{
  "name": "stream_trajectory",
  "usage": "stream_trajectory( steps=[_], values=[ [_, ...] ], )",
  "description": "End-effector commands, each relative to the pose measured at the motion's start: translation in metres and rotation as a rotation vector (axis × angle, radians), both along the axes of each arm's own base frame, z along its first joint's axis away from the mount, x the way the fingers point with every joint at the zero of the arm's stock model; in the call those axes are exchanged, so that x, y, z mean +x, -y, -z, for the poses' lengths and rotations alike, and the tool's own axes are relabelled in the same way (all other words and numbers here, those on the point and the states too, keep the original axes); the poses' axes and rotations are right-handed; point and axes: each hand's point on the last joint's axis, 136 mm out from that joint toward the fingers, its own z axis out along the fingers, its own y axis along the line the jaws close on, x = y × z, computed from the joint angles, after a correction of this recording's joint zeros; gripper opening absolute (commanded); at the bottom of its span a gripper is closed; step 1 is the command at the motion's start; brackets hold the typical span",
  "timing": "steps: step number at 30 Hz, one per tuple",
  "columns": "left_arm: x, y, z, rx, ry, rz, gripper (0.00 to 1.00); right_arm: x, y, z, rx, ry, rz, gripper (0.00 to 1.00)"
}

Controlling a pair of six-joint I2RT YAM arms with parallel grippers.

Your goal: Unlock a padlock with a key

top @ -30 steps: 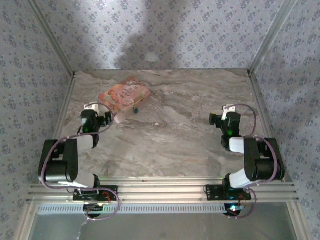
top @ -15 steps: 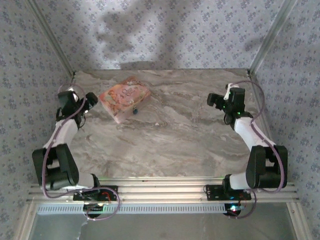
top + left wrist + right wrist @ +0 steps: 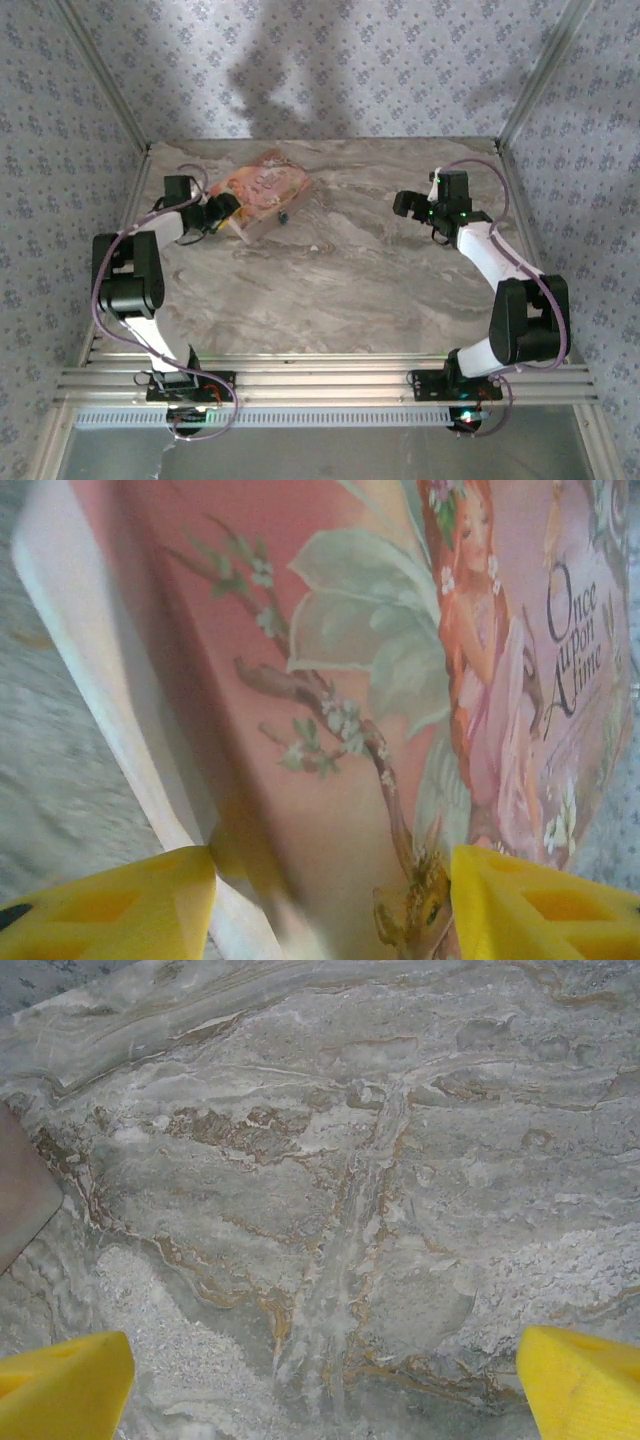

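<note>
The padlock (image 3: 283,216) is a tiny dark-blue speck on the middle of the near side of the thick pink-orange printed box (image 3: 268,185). My left gripper (image 3: 222,212) is at the box's left end. In the left wrist view the box (image 3: 350,680) spans the gap between my yellow fingers (image 3: 110,905), gripper (image 3: 330,880); whether they press on it is unclear. My right gripper (image 3: 403,203) hovers open over bare marble at the right, gripper (image 3: 325,1365), nothing between its jaws. The key is out of view.
Patterned walls close in the table on the left, back and right, with slanted metal posts (image 3: 115,95) at the back corners. A metal rail (image 3: 330,380) runs along the near edge by the arm bases. A dull brownish shape (image 3: 20,1195) touches the right wrist view's left edge.
My left arm swung out left, then in to the box's left end, jaws narrowing. The box shifted right. My right arm reached forward and leftward, still open.
</note>
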Motion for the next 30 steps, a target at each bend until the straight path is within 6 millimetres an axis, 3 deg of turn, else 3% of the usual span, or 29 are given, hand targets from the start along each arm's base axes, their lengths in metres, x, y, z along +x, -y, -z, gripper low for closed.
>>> stream_trajectory(
  steps=[1,9,15,18,23,30],
  values=[
    [-0.028,0.033,0.019,0.022,-0.088,0.119,0.6,-0.004,-0.006,-0.009,0.017,-0.027,-0.013,1.0],
    [-0.075,0.099,0.044,0.13,-0.144,0.349,0.52,-0.015,-0.007,-0.029,0.016,-0.018,-0.025,1.0],
    [-0.085,0.139,0.033,0.22,-0.089,0.494,0.53,-0.027,-0.007,-0.034,0.02,-0.026,-0.026,1.0],
    [-0.074,0.146,0.016,0.238,-0.043,0.503,0.56,-0.032,-0.009,-0.031,0.029,-0.043,-0.026,1.0],
    [-0.059,0.142,-0.019,0.279,0.053,0.465,0.63,-0.04,-0.019,-0.021,0.05,-0.081,-0.052,1.0],
    [-0.068,0.128,-0.039,0.253,0.092,0.39,0.65,-0.041,-0.042,0.002,0.087,-0.139,-0.11,0.97]
  ],
)
